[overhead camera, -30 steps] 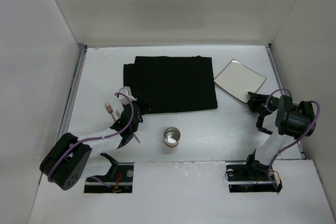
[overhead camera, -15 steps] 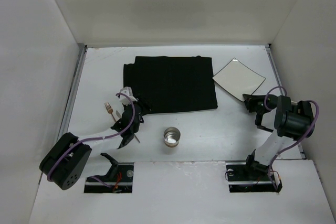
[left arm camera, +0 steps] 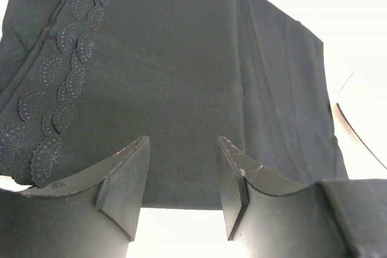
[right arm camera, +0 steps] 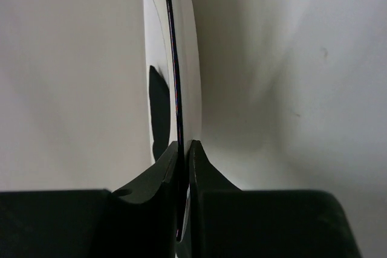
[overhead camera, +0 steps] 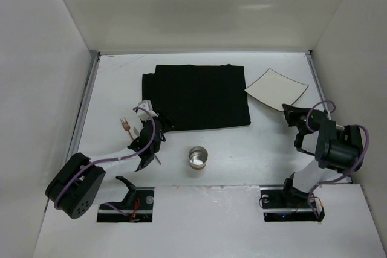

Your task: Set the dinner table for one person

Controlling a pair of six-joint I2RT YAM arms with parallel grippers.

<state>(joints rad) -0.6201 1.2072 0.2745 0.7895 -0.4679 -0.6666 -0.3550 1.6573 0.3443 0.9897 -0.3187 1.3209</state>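
Note:
A square white plate [overhead camera: 277, 89] with a dark rim lies on the dinner table [overhead camera: 242, 149], right of the black cloth mat [overhead camera: 196, 96]. My right gripper [overhead camera: 288, 112] is shut on the plate's near edge. In the right wrist view the plate [right arm camera: 184, 58] stands edge-on between the closed fingers of the right gripper [right arm camera: 184, 155]. My left gripper [overhead camera: 161, 124] hangs open and empty at the mat's near left corner, and the mat [left arm camera: 181, 58] fills the view ahead of the left gripper [left arm camera: 183, 149].
A metal cup [overhead camera: 198, 157] stands near the front, between the arms. A fork [overhead camera: 125, 126] lies left of the left gripper. White walls close the table on three sides, and the right wall is close to the right arm.
The right gripper has closed on the plate's near edge, and the plate has shifted slightly. The left arm has not moved.

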